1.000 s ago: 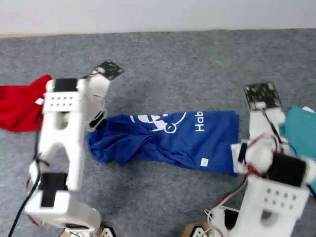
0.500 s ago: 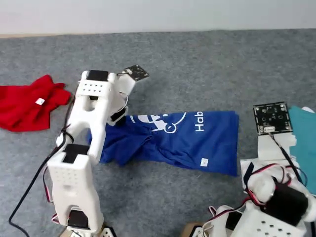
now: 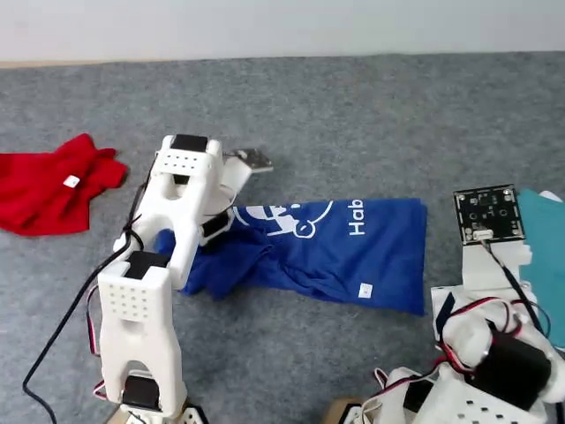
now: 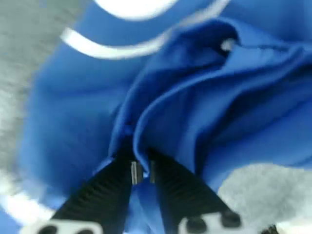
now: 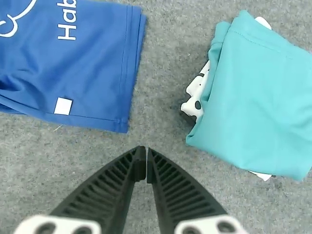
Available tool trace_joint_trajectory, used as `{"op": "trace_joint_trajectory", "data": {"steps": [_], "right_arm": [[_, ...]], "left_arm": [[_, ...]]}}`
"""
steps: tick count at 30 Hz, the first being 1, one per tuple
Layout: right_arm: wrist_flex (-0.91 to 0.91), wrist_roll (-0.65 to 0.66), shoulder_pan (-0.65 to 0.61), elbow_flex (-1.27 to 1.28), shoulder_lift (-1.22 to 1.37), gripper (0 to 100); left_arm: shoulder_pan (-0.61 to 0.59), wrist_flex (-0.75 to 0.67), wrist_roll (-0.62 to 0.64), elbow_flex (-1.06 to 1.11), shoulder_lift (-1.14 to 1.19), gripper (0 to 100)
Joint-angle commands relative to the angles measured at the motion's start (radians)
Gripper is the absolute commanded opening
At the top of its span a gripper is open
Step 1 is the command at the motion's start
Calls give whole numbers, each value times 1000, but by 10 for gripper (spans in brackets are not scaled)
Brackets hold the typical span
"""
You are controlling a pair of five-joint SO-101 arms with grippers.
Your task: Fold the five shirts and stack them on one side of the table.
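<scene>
— Where is the blue shirt (image 3: 327, 252) right now?

— It lies across the middle of the table (image 3: 353, 115) as a long band. The end with the hem and the small white tag, toward the right edge, lies flat. The end toward the left edge is bunched into loose ridges.

— Is anything holding it?

— Yes. The left gripper (image 4: 142, 171) is down on the bunched end, with its jaws drawn nearly together on a raised fold of the blue cloth. The right gripper (image 5: 146, 151) hangs over bare table between the blue hem and the teal shirt (image 5: 258, 102). Its jaws are closed and it holds nothing.

— What about the other shirts?

— The teal one sits folded at the right edge, on top of a white dotted garment (image 5: 197, 95) that peeks out from under it. I take that to be the start of the stack. The red shirt (image 3: 48, 190) is a crumpled heap near the left edge, well apart from the rest.

— So how far along is the task?

— I judge it a bit under half done. Two shirts look folded and stacked, and the blue one is mid-fold and needs its bunched end smoothed, folded over and carried to the pile. The red one is not yet started. I can count only four shirts with any certainty.
</scene>
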Motion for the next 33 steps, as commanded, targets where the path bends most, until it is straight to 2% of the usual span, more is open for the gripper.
{"op": "trace_joint_trajectory", "data": {"steps": [1,9,16,24,30,33], "right_arm": [[39,9,15,-5,4,9],[39,9,15,-5,2,9],[39,9,15,-5,4,9],[39,9,15,-5,4,9],[39,9,13,-8,4,9],[39,9,13,-8,4,9]], "left_arm": [[3,25,-41,76,-9,22],[-48,43,-86,140,-9,22],[20,35,-146,341,-141,22],[40,-44,-138,430,-404,25],[34,-101,-132,432,-416,26],[34,-149,-83,430,-416,44]]}}
